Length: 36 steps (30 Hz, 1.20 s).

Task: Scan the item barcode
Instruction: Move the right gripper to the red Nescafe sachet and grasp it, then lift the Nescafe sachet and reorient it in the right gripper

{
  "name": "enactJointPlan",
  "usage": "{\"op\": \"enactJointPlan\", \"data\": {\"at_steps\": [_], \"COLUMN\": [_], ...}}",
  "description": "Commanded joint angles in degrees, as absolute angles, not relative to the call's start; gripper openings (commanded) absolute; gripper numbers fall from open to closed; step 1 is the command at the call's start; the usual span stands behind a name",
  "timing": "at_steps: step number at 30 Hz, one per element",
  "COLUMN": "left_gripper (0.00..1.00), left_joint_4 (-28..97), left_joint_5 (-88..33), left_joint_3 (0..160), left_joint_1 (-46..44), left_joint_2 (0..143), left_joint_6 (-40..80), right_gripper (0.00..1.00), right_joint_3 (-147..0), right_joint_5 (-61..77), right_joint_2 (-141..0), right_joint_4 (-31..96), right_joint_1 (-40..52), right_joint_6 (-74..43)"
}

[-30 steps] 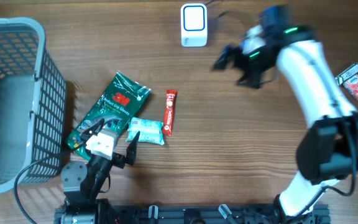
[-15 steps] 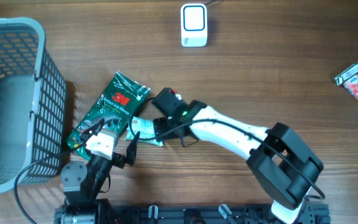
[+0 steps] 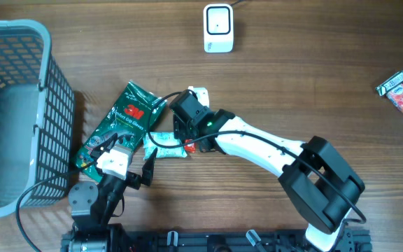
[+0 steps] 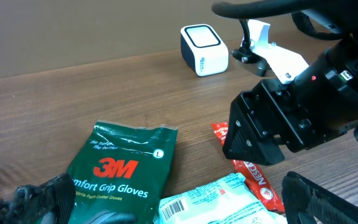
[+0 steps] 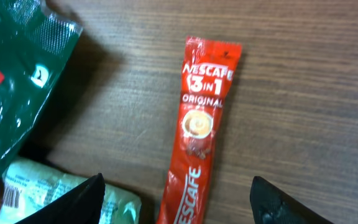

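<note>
From above, the right gripper [image 3: 187, 133] hangs low over the red coffee sachet [image 3: 190, 146] in the middle of the wooden table [image 3: 313, 84], covering all but a sliver of it. The sachet lies just right of the green gloves pack [image 3: 124, 122] and touches the pale wipes packet [image 3: 163, 145]. The white scanner [image 3: 217, 28] stands well apart at the far edge, and a grey basket [image 3: 54, 91] sits at the left. The left gripper [image 3: 128, 164] rests at the near edge by the gloves pack. From the left wrist, that gripper's fingers [image 4: 39, 199] are spread wide with nothing between them. Beyond them the right arm's black head sits directly over the sachet [image 4: 253, 177], with the scanner [image 4: 204, 50] far behind. From the right wrist, the sachet [image 5: 201, 130] lies flat and lengthwise, printed face up. Its near end falls between the two dark fingers [image 5: 82, 199], which stand released on either side, apart from it and gripping nothing.
</note>
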State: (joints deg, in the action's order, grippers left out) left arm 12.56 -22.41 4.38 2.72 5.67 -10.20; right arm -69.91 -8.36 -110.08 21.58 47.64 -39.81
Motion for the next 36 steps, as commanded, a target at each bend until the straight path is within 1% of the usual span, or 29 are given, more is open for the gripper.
{"op": "enactJointPlan", "data": {"at_steps": [1,3,4,5,7,8,9,10,11,17,19,20,21,23,25,27,30,33,36], "left_gripper": [1.0,1.0,1.0,1.0,1.0,1.0,1.0,1.0,1.0,1.0,1.0,1.0,1.0,1.0,1.0,1.0,1.0,1.0,1.0], "left_joint_4": [12.4,12.4,12.4,12.4,12.4,12.4,12.4,12.4,12.4,12.4,12.4,12.4,12.4,12.4,12.4,12.4,12.4,12.4,12.4], "left_joint_5": [-23.1,-23.1,-23.1,-23.1,-23.1,-23.1,-23.1,-23.1,-23.1,-23.1,-23.1,-23.1,-23.1,-23.1,-23.1,-23.1,-23.1,-23.1,-23.1], "left_joint_3": [4.1,4.1,4.1,4.1,4.1,4.1,4.1,4.1,4.1,4.1,4.1,4.1,4.1,4.1,4.1,4.1,4.1,4.1,4.1], "left_joint_1": [2.8,2.8,2.8,2.8,2.8,2.8,2.8,2.8,2.8,2.8,2.8,2.8,2.8,2.8,2.8,2.8,2.8,2.8,2.8], "left_joint_2": [5.4,5.4,5.4,5.4,5.4,5.4,5.4,5.4,5.4,5.4,5.4,5.4,5.4,5.4,5.4,5.4,5.4,5.4,5.4], "left_joint_6": [-9.7,-9.7,-9.7,-9.7,-9.7,-9.7,-9.7,-9.7,-9.7,-9.7,-9.7,-9.7,-9.7,-9.7,-9.7,-9.7,-9.7,-9.7,-9.7], "right_gripper": [0.68,0.61,0.61,0.57,0.46,0.36,0.22,0.11,0.04,0.04,0.05,0.04,0.04,0.04,0.04,0.04,0.04,0.04,0.04], "right_joint_3": [-71.0,-71.0,-71.0,-71.0,-71.7,-72.4,-73.0,-73.7,-74.7,-75.0,-75.0,-75.0,-75.0,-75.0,-75.0,-75.0,-75.0,-75.0,-75.0], "right_joint_5": [-12.8,-12.3,-12.2,-12.2,-12.2,-12.2,-12.2,-12.2,-12.4,-10.8,-2.6,3.9,10.6,31.2,42.5,51.5,60.7,69.5,74.7], "right_joint_2": [-114.8,-117.6,-118.3,-118.6,-118.5,-118.5,-118.5,-118.5,-118.5,-115.4,-112.4,-110.9,-109.7,-107.4,-107.2,-107.3,-107.2,-107.2,-107.2], "right_joint_4": [20.8,21.3,21.4,21.5,23.4,25.4,27.4,29.8,33.4,42.5,43.2,43.1,43.1,44.0,47.6,53.4,63.0,67.7,70.3], "right_joint_1": [47.7,47.7,47.7,47.7,47.7,47.5,47.3,47.1,46.3,39.8,36.2,34.2,32.5,27.6,24.4,21.4,19.0,18.5,18.5], "right_joint_6": [-40.7,-40.9,-40.9,-40.9,-41.2,-41.9,-42.5,-43.4,-44.1,-43.4,-39.3,-37.0,-34.9,-28.6,-28.5,-29.0,-34.7,-34.7,-34.7]}}
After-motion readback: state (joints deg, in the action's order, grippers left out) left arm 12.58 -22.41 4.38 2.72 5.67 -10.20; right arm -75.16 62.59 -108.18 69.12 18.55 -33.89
